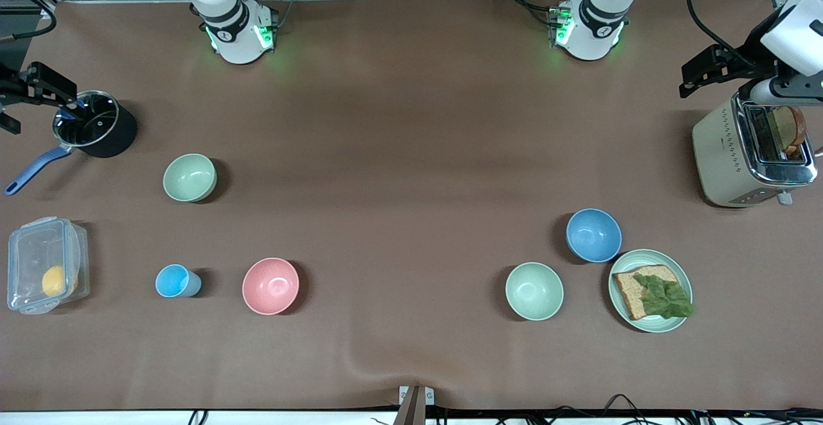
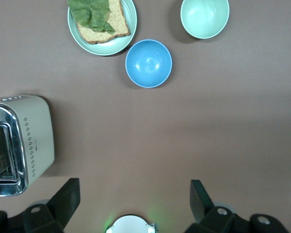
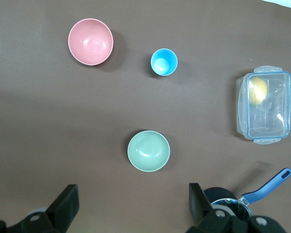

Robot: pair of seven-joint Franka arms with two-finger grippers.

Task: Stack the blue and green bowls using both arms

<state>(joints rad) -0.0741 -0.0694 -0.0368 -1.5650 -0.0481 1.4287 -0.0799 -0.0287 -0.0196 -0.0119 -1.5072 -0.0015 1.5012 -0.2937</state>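
The blue bowl (image 1: 593, 235) stands upright on the brown table toward the left arm's end, beside a plate; it also shows in the left wrist view (image 2: 148, 63). The sage green bowl (image 1: 189, 177) stands upright toward the right arm's end; it also shows in the right wrist view (image 3: 148, 151). My left gripper (image 1: 697, 74) (image 2: 133, 199) is held high above the table, open and empty. My right gripper (image 1: 26, 87) (image 3: 133, 204) is also held high, open and empty. Both bowls are empty and far from both grippers.
A mint bowl (image 1: 533, 290) and a plate (image 1: 643, 256) with bread and lettuce stand near the blue bowl. A toaster (image 1: 720, 155) is farther back. A pink bowl (image 1: 271, 285), light-blue cup (image 1: 177, 281), clear box (image 1: 45, 264) and black pot (image 1: 96, 132) are at the right arm's end.
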